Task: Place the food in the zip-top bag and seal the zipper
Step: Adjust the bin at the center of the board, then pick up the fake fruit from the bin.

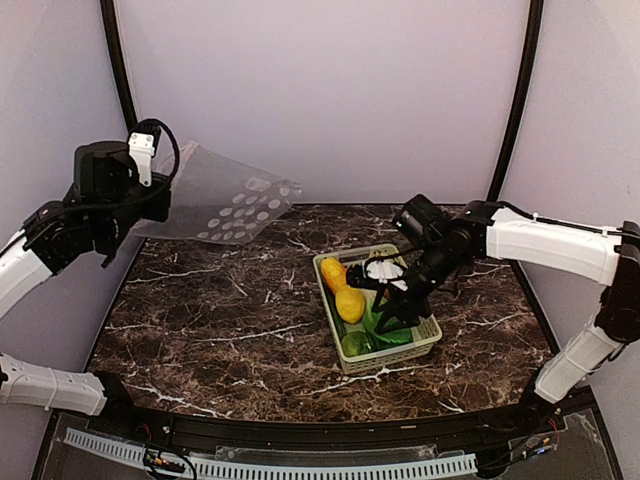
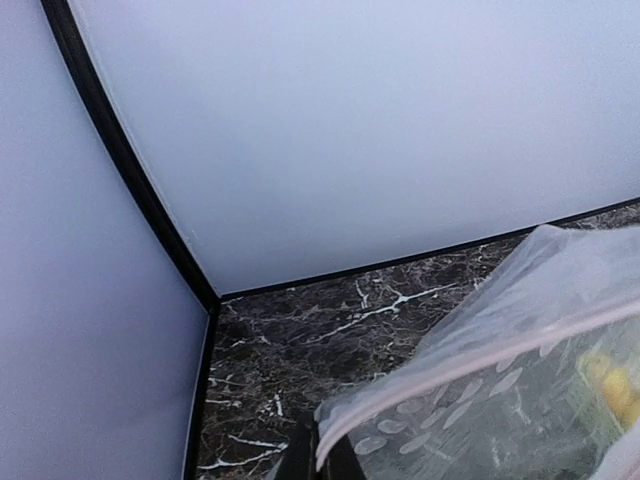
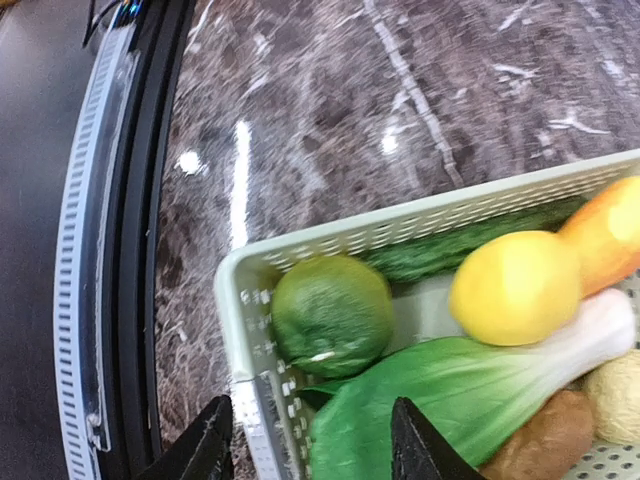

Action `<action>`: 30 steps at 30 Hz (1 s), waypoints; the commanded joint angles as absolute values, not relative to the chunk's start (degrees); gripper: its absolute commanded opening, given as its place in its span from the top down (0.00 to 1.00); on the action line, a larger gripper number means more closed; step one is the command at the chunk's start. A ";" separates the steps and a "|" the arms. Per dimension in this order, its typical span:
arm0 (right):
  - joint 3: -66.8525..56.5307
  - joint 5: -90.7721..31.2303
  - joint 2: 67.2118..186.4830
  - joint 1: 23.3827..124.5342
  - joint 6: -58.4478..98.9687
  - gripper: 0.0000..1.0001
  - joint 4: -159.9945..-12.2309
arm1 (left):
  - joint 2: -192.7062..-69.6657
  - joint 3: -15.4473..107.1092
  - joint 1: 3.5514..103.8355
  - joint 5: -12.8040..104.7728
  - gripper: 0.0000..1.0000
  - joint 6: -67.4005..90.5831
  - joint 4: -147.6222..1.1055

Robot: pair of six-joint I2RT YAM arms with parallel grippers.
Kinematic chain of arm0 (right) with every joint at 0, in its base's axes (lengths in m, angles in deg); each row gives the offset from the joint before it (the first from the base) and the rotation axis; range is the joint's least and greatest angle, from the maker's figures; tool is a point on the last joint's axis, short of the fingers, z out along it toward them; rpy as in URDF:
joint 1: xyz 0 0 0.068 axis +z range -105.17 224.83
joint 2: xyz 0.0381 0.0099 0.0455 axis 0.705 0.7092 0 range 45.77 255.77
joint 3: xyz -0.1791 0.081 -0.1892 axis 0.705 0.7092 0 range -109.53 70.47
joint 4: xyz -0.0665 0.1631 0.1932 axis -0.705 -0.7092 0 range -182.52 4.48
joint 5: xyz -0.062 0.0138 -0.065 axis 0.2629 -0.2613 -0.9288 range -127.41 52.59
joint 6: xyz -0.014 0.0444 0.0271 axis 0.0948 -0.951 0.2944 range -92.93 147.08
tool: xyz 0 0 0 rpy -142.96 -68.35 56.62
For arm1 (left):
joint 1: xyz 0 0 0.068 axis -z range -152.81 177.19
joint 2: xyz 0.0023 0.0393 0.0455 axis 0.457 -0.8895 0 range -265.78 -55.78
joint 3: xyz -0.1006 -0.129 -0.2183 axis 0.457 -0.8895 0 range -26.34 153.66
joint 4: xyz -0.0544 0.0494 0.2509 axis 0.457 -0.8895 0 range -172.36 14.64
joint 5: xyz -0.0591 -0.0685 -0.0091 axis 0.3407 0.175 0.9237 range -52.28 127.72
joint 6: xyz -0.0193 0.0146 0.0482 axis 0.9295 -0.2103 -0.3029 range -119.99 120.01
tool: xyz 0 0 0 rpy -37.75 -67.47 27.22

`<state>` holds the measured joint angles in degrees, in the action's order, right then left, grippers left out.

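While your left tool (image 1: 158, 197) pinches the zip-top bag (image 1: 228, 195) aloft at 10 o'clock, your right tool (image 3: 310, 445) hangs spread over the basket (image 3: 400, 222) holding lemon (image 3: 515, 287) and bok choy (image 3: 450, 390) at 5 o'clock.

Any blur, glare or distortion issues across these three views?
Top external: evenly lit and sharp, but the black posts look bowed, likely lens distortion. Left wrist: the zip-top bag is close to the lens, soft and hazy. Right wrist: the table is smeared with streaky blur and bright glare spots; the lemon and basket are sharper.
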<state>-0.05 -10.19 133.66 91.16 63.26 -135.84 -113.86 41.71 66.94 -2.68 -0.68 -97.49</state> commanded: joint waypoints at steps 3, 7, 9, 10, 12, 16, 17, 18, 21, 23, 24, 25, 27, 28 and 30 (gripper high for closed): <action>-7.38 -7.77 138.86 84.04 52.78 0.50 -128.08 | -116.05 49.88 66.83 2.92 0.99 1.78 -121.76; -11.84 -11.22 144.94 83.56 49.32 0.49 -126.99 | -122.30 46.29 66.83 21.75 0.99 6.96 -121.60; -13.53 -11.49 147.50 83.59 48.46 0.46 -127.09 | -124.99 43.09 66.83 28.70 0.99 9.66 -116.83; -14.11 -11.59 148.68 83.56 48.13 0.44 -127.13 | -126.81 41.58 66.83 30.88 0.99 11.10 -113.11; -15.22 -11.94 150.75 83.58 47.71 0.41 -127.41 | -129.36 40.80 66.82 35.71 0.99 12.25 -108.62; -16.93 -12.72 154.66 83.54 47.31 0.40 -128.12 | -133.62 41.73 66.83 39.83 0.99 11.75 -101.99; -17.36 -12.45 155.47 83.58 47.32 0.39 -128.33 | -134.21 41.88 66.83 39.81 0.99 11.37 -101.07; -17.86 -12.15 156.26 83.59 47.27 0.38 -128.52 | -135.44 42.22 66.83 39.69 0.99 10.76 -99.32; -19.68 -12.10 158.75 83.63 46.91 0.39 -129.11 | -137.44 42.89 66.83 39.61 0.99 10.37 -97.31; -20.81 -12.64 160.32 83.68 46.85 0.39 -129.47 | -138.01 42.39 66.71 40.97 0.99 10.68 -95.98; -21.36 -12.51 160.98 83.68 46.78 0.40 -129.73 | -137.77 41.18 66.52 42.18 0.99 11.07 -94.45; -21.85 -12.15 161.59 83.68 46.83 0.42 -130.18 | -137.60 40.47 66.41 42.81 0.99 11.30 -92.81; -22.80 -10.98 162.52 83.68 46.85 0.44 -130.90 | -136.53 38.66 66.05 43.68 0.99 11.89 -91.36; -23.12 -10.43 162.83 83.76 46.86 0.45 -131.33 | -136.32 37.59 65.78 43.67 0.99 12.01 -91.01; -23.39 -10.05 163.15 83.96 47.04 0.44 -132.00 | -135.76 36.31 65.35 43.48 0.99 12.05 -90.10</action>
